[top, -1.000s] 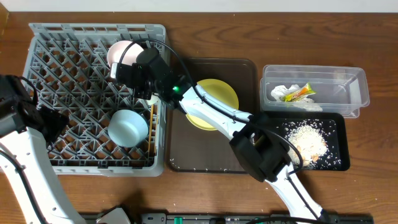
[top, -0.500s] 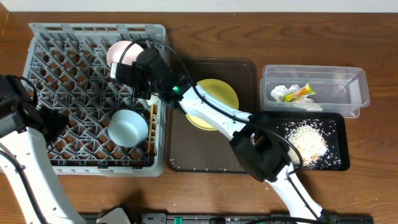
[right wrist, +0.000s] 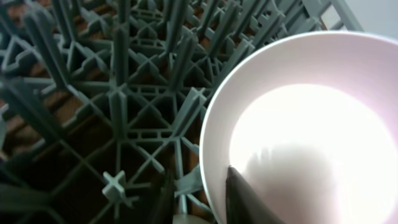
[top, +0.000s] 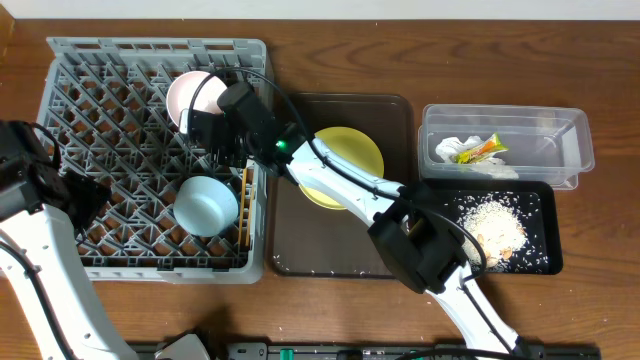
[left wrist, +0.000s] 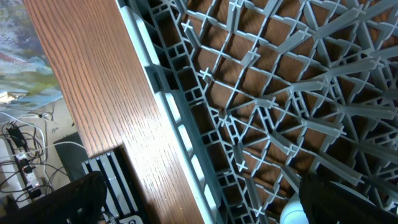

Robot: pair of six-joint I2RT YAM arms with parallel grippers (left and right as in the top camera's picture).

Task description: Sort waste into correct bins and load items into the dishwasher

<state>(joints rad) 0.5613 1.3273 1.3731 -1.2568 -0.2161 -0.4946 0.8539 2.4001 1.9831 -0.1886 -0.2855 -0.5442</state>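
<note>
the right claw (right wrist: 199,178) is hanging low over the grey dish rack (top: 100,70), its two fingers straddling the rim of a white cup (top: 190,97). one finger is lying inside against the wall and the other is standing outside with a sliver of rack showing between it and the cup, so the claw is looking slack rather than clenched. the cup is leaning among the pegs right at the fingertips, mouth turned upward. just in front of that claw a light-blue bowl (top: 205,205) is sitting in the rack, with chopsticks (top: 245,205) beside it. to the right of the claw, under its arm, a yellow plate (top: 355,150) is resting on the dark-brown tray (top: 390,110). the left claw (top: 85,190) is hovering over the rack's left edge, fingers spread wide and gripping nothing.
</note>
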